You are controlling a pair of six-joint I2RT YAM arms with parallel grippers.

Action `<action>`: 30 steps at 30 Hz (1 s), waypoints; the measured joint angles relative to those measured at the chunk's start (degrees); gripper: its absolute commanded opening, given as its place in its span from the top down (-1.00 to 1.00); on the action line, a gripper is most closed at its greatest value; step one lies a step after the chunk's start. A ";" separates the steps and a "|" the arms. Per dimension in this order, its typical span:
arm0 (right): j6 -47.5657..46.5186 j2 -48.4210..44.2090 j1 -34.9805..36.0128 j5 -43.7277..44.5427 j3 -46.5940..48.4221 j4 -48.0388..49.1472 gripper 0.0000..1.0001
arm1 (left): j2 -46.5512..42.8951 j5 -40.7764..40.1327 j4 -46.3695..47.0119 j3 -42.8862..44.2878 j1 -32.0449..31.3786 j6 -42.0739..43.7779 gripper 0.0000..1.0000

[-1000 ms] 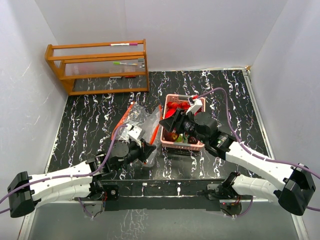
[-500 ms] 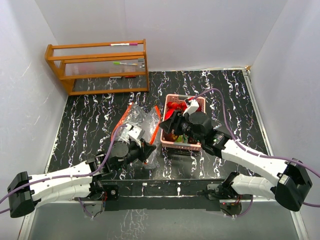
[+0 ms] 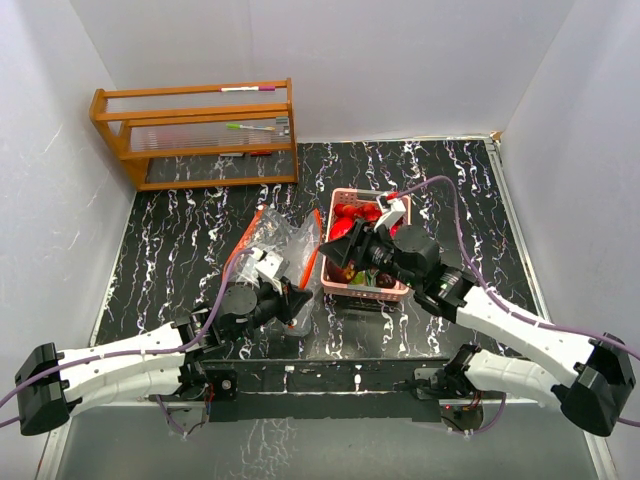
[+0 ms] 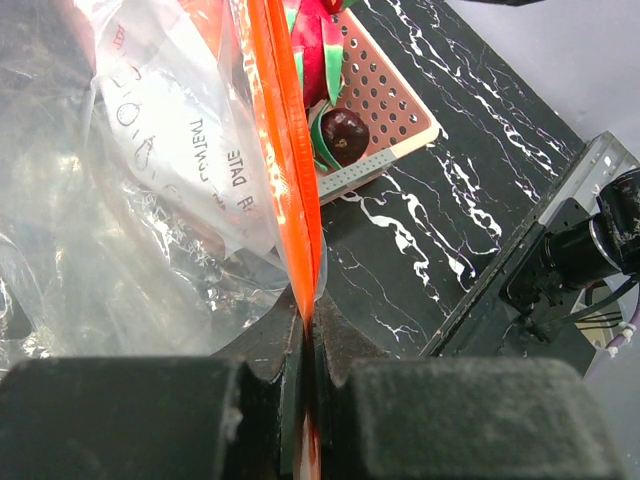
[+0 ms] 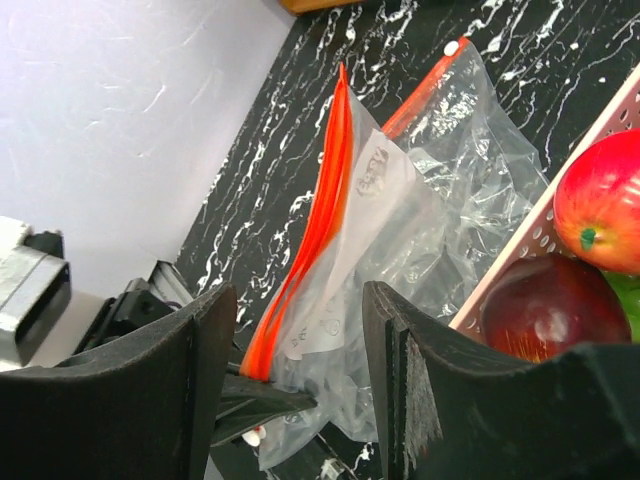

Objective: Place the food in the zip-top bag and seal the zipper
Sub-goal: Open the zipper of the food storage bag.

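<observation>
Left claw [image 4: 308, 345] is clamped on the orange zipper strip [image 4: 285, 150] of the clear plastic zip-top bag [image 4: 150, 200], crumpled on the black white-veined table [image 3: 180, 220] just beside the pink perforated basket [image 4: 395, 100]. Right claw [image 5: 290, 370] hangs over the basket's left side, jaws apart and empty; the round red apple [image 5: 605, 200], dark purple-red round fruit [image 5: 555, 305] and green-scaled pink dragon fruit [image 4: 320, 50] lie in the basket.
</observation>
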 measured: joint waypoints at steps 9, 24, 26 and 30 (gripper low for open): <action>-0.24 0.33 0.00 -0.02 0.00 -2.08 -0.09 | 0.96 0.07 0.17 -0.02 0.00 -0.02 1.00; -0.74 4.28 0.00 -0.61 0.00 -3.50 -0.09 | 1.75 0.20 0.15 -0.02 0.00 -0.02 1.00; -0.70 4.61 0.00 -0.85 -0.02 -3.21 -0.09 | 1.86 0.22 0.17 -0.02 0.00 -0.02 1.00; -0.76 5.11 0.00 -3.34 -0.70 0.00 -0.09 | 2.36 0.33 0.55 -0.02 0.00 -0.04 1.00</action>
